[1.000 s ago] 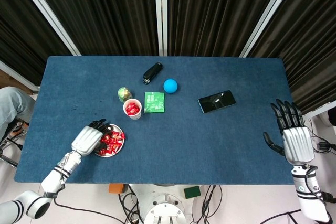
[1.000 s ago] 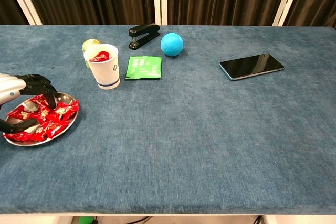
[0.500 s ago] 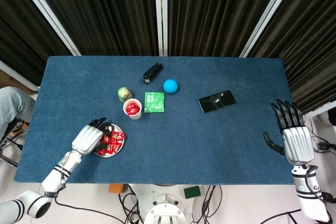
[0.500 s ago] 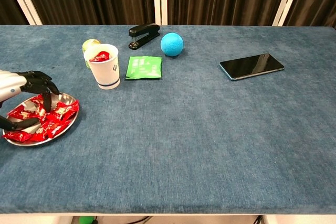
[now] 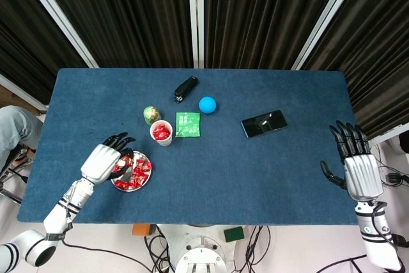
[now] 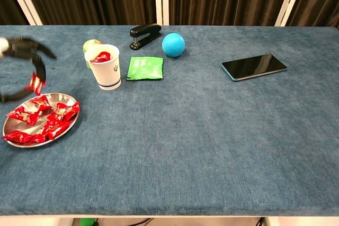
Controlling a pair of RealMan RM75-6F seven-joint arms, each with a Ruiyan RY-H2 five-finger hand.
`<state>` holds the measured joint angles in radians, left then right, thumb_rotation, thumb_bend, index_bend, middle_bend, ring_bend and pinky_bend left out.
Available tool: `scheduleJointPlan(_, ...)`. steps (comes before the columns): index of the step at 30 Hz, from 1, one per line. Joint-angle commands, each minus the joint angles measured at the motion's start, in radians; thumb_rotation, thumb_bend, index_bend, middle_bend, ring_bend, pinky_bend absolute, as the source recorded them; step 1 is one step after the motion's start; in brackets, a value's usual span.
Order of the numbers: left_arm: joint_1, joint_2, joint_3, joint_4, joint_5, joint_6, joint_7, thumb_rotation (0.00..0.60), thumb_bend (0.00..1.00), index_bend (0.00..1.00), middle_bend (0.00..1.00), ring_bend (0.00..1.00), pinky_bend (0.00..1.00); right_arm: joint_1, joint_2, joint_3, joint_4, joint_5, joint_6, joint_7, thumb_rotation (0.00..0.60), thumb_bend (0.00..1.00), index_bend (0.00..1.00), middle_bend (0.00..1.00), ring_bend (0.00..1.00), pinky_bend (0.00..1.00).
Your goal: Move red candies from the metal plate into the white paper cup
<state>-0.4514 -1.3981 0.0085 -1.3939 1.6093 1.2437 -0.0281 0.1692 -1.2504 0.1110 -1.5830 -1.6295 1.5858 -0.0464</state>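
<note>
Left hand hovers above the metal plate at the lower left of the frame, pinching one red candy between its fingertips. More red candies lie on the plate. Just up and right of it stands the white paper cup, with red already inside. Right hand hovers at the table's far right edge, fingers spread, holding nothing.

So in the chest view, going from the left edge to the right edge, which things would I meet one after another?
Left hand pinching a red candy → metal plate of candies → white paper cup → green packet → blue ball → phone. I leave out the stapler and the yellow-green ball behind the cup, since they overlap others sideways.
</note>
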Motion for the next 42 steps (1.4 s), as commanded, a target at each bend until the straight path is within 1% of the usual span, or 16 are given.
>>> scheduleJointPlan(1, -0.038, 0.03, -0.041, -0.046, 0.002, -0.008, -0.01, 0.6, 0.35, 0.49, 0.19, 0.08, 0.2, -0.001, -0.001, -0.001, 0.001, -0.001, 0.002, 0.002, 0.6, 0.32, 0.0, 0.0, 0.0, 0.0)
scheduleJointPlan(4, -0.082, 0.031, -0.078, -0.068, -0.011, -0.043, -0.027, 0.6, 0.35, 0.49, 0.19, 0.08, 0.2, -0.002, 0.0, 0.0, 0.001, -0.001, 0.003, 0.004, 0.6, 0.32, 0.0, 0.0, 0.0, 0.0)
scheduleJointPlan(7, -0.126, 0.006, -0.119, -0.05, -0.042, -0.084, -0.036, 0.6, 0.35, 0.49, 0.19, 0.08, 0.2, -0.002, 0.003, 0.0, -0.002, -0.004, 0.006, 0.005, 0.6, 0.32, 0.0, 0.0, 0.0, 0.0)
scheduleJointPlan(10, -0.163, -0.036, -0.153, -0.006, -0.076, -0.119, -0.073, 0.6, 0.35, 0.49, 0.19, 0.08, 0.2, -0.004, 0.009, 0.001, -0.006, -0.005, 0.012, 0.005, 0.6, 0.32, 0.0, 0.0, 0.0, 0.0)
scheduleJointPlan(14, -0.206, -0.095, -0.173, 0.079, -0.102, -0.163, -0.1, 0.6, 0.35, 0.49, 0.19, 0.08, 0.2, -0.007, 0.017, 0.004, -0.009, -0.001, 0.017, 0.009, 0.6, 0.32, 0.0, 0.0, 0.0, 0.0)
scheduleJointPlan(21, -0.256, -0.164, -0.176, 0.198, -0.126, -0.219, -0.144, 0.6, 0.35, 0.49, 0.19, 0.08, 0.2, -0.011, 0.021, 0.006, -0.002, 0.007, 0.018, 0.02, 0.6, 0.32, 0.0, 0.0, 0.0, 0.0)
scheduleJointPlan(30, -0.283, -0.204, -0.167, 0.283, -0.129, -0.229, -0.167, 0.6, 0.35, 0.48, 0.19, 0.08, 0.2, -0.012, 0.023, 0.009, 0.003, 0.01, 0.019, 0.024, 0.6, 0.32, 0.0, 0.0, 0.0, 0.0)
scheduleJointPlan(33, -0.284, -0.206, -0.158, 0.295, -0.127, -0.229, -0.179, 0.6, 0.35, 0.43, 0.19, 0.08, 0.2, -0.011, 0.022, 0.009, 0.006, 0.013, 0.016, 0.027, 0.6, 0.32, 0.0, 0.0, 0.0, 0.0)
scheduleJointPlan(34, -0.283, -0.206, -0.156, 0.298, -0.127, -0.227, -0.182, 0.6, 0.35, 0.4, 0.19, 0.08, 0.2, -0.011, 0.021, 0.009, 0.007, 0.013, 0.015, 0.028, 0.6, 0.32, 0.0, 0.0, 0.0, 0.0)
scheduleJointPlan(40, -0.279, -0.2, -0.145, 0.298, -0.124, -0.213, -0.185, 0.6, 0.35, 0.26, 0.19, 0.08, 0.2, -0.009, 0.016, 0.008, 0.011, 0.011, 0.013, 0.026, 0.6, 0.32, 0.0, 0.0, 0.0, 0.0)
scheduleJointPlan(42, -0.276, -0.194, -0.142, 0.29, -0.121, -0.205, -0.184, 0.6, 0.35, 0.24, 0.19, 0.08, 0.2, -0.009, 0.016, 0.008, 0.01, 0.011, 0.013, 0.025, 0.6, 0.32, 0.0, 0.0, 0.0, 0.0)
